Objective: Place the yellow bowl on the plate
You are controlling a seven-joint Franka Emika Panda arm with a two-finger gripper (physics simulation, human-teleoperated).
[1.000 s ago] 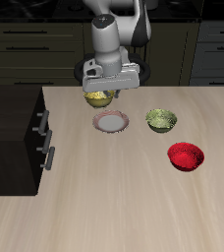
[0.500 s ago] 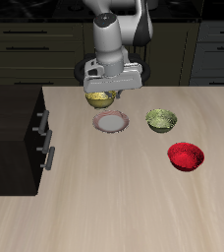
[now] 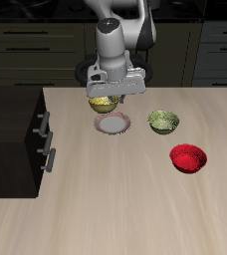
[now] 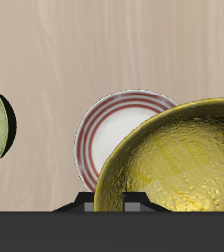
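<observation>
Wrist view: pincer [image 3: 106, 97] pinching glossy, speckled yellow bowl [image 4: 178, 157] above the plate [image 4: 109, 133].

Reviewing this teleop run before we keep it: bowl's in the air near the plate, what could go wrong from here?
1. The yellow bowl held by the gripper overlaps only part of the plate in the wrist view; released now, it may land half off the rim.
2. The bowl looks about as wide as the plate, leaving little centring margin.
3. The olive-green bowl sits beside the plate; an overshoot that way could bump it.
</observation>
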